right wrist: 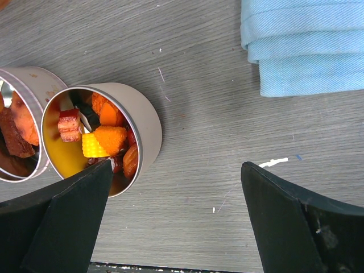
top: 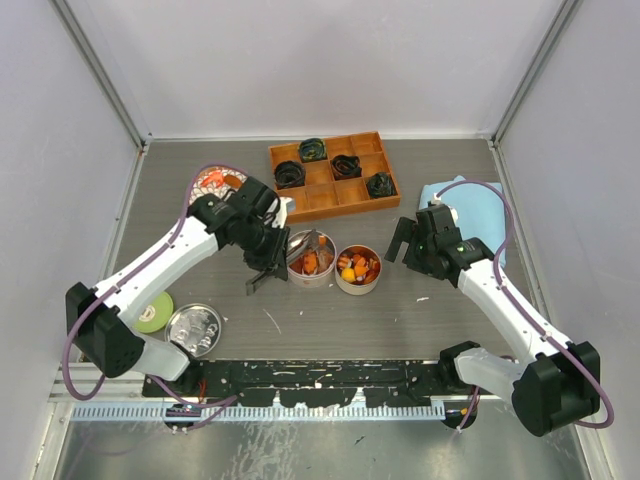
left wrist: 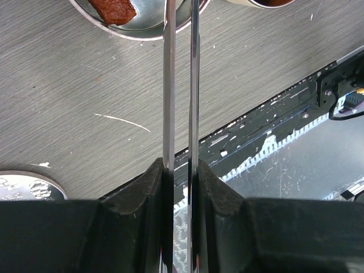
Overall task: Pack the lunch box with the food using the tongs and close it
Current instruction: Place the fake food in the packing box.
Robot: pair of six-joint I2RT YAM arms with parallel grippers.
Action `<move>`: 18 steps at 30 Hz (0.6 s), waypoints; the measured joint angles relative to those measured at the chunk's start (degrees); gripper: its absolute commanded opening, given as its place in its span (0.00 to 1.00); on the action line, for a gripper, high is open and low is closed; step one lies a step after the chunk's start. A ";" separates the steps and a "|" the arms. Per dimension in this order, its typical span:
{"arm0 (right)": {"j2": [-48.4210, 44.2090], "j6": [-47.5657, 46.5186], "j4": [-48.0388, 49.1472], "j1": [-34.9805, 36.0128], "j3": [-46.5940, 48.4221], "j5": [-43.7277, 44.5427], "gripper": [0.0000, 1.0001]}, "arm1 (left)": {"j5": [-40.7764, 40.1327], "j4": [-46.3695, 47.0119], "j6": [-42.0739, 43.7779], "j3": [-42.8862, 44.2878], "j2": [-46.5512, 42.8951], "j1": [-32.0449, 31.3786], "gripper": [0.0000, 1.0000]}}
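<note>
Packing looks well under way but not finished. Two round tins stand side by side in the middle of the counter (top: pixel 420 320), and both hold food: the right tin (right wrist: pixel 145 122) carries a heap of orange, red and yellow chunks (right wrist: pixel 105 139), while the left tin (top: pixel 311 284) has a few orange and red-brown pieces (left wrist: pixel 114 8) with bare metal showing around them. Neither tin is closed. A silver lid (top: pixel 195 328) lies flat on the counter near the left arm's base, well apart from both tins, so the closing step is left to do. A plate (top: pixel 205 177) at the far left, behind the left arm, seems to hold more orange-red bits, though the arm hides most of it.

The left gripper (left wrist: pixel 181 170) is clamped on the tongs (left wrist: pixel 169 85) near their joined end, pinching the two thin arms almost together. From there the tongs run forward over the counter, and their tips reach past the near rim of the left tin, above the food inside. In the wrist view the tips are cut off by the frame, so whether they hold a piece cannot be told.

The right gripper (right wrist: pixel 176 165) hangs with its jaws spread wide and empty, just beside the right tin on its outer side, one finger close to the rim. A folded blue cloth (right wrist: pixel 301 45) lies beyond it.
</note>
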 measured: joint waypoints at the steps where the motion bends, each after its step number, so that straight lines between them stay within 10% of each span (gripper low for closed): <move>1: 0.00 0.00 0.02 0.02 0.00 0.00 1.00 | -0.13 0.02 0.00 -0.07 0.11 -0.20 0.09; 18: 0.00 0.00 0.00 0.02 0.00 0.00 1.00 | -4.72 7.72 -2.58 -7.89 0.74 -4.98 0.29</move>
